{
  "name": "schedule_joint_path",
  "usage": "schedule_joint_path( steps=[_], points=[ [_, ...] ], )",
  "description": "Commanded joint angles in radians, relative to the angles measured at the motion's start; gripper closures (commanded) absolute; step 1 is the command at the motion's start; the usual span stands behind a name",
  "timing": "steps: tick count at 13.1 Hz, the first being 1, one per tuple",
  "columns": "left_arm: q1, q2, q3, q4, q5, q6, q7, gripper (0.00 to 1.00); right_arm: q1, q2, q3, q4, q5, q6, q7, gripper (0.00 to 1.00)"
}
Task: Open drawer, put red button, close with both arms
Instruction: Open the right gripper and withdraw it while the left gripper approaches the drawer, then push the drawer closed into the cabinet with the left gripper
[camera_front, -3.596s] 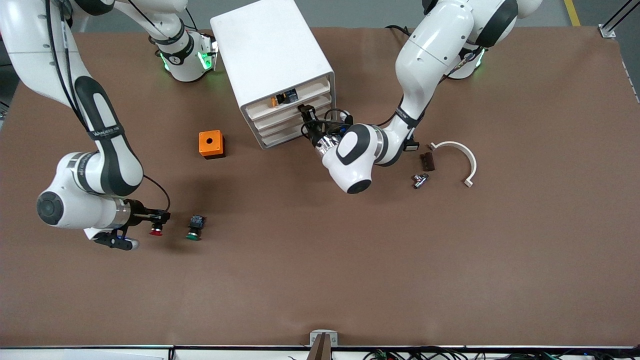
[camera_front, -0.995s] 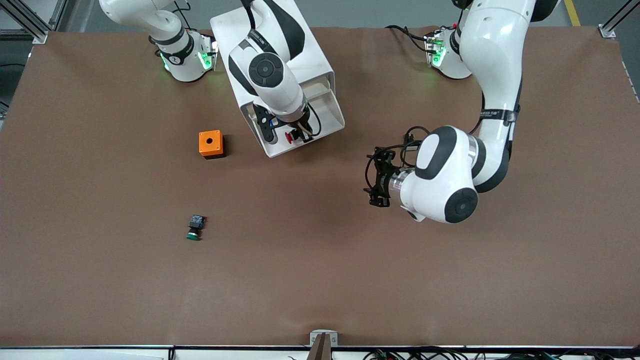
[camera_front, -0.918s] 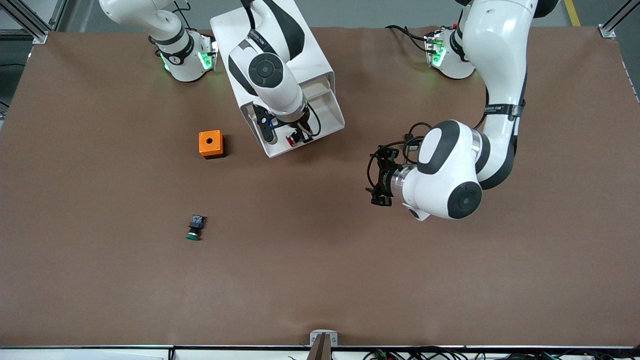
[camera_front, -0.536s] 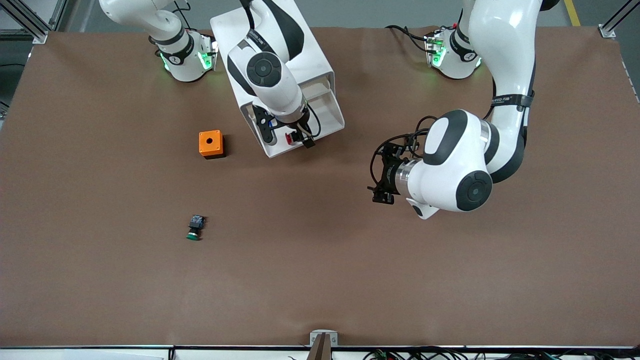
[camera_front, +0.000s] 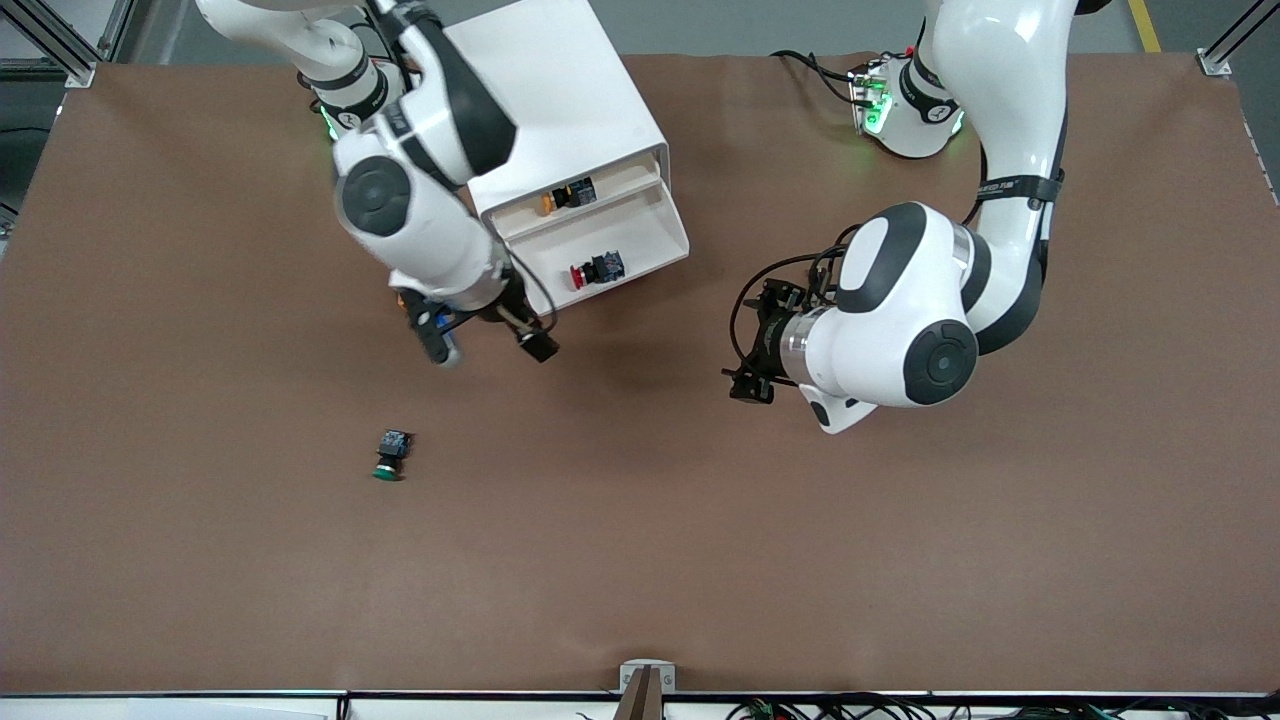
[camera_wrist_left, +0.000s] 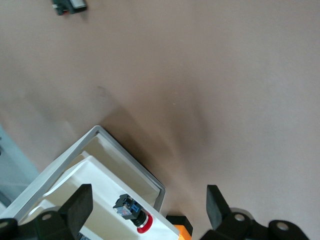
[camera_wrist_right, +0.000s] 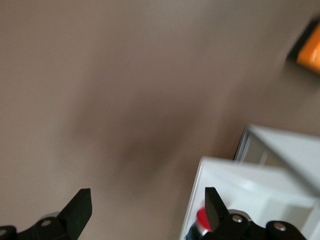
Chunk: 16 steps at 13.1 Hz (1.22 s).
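Note:
The drawer stands pulled out of the white cabinet. The red button lies on its side in it, free of both grippers. My right gripper is open and empty over the table beside the drawer's front corner. My left gripper is open and empty over the table, toward the left arm's end from the drawer. The left wrist view shows the red button in the drawer between my open fingers. The right wrist view shows its red cap at the drawer's edge.
A green-capped switch lies on the table nearer the camera. A yellow-capped switch sits in the cabinet's top drawer. The orange box stands beside the cabinet, mostly hidden under my right arm in the front view.
My right gripper has let go of the red button into the drawer and moved off it toward the right arm's end. The left gripper has shifted slightly.

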Motion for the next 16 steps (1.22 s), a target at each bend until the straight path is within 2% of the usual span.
schedule_joint_path(
  steps=[1, 3, 6, 8, 12, 16],
  points=[
    [-0.033, 0.003, 0.005, -0.015, 0.062, 0.078, 0.114, 0.0, -0.15, -0.014, 0.017, 0.09, -0.007, -0.139, -0.257, 0.0],
    [-0.076, 0.02, 0.003, -0.017, 0.131, 0.114, 0.206, 0.0, -0.249, -0.011, 0.017, 0.159, -0.01, -0.252, -0.415, 0.0],
    [-0.168, 0.075, 0.004, -0.026, 0.149, 0.164, 0.209, 0.0, -0.341, -0.052, 0.016, 0.166, -0.059, -0.29, -0.667, 0.0],
    [-0.213, 0.074, -0.005, -0.029, 0.269, 0.164, 0.226, 0.0, -0.401, -0.089, 0.017, 0.163, -0.08, -0.323, -0.822, 0.0],
    [-0.27, 0.073, -0.037, -0.061, 0.297, 0.164, 0.43, 0.01, -0.455, -0.174, 0.014, 0.161, -0.185, -0.369, -1.065, 0.0],
    [-0.281, 0.079, -0.089, -0.072, 0.297, 0.166, 0.445, 0.01, -0.453, -0.247, 0.017, 0.164, -0.266, -0.438, -1.108, 0.0]
  ],
)
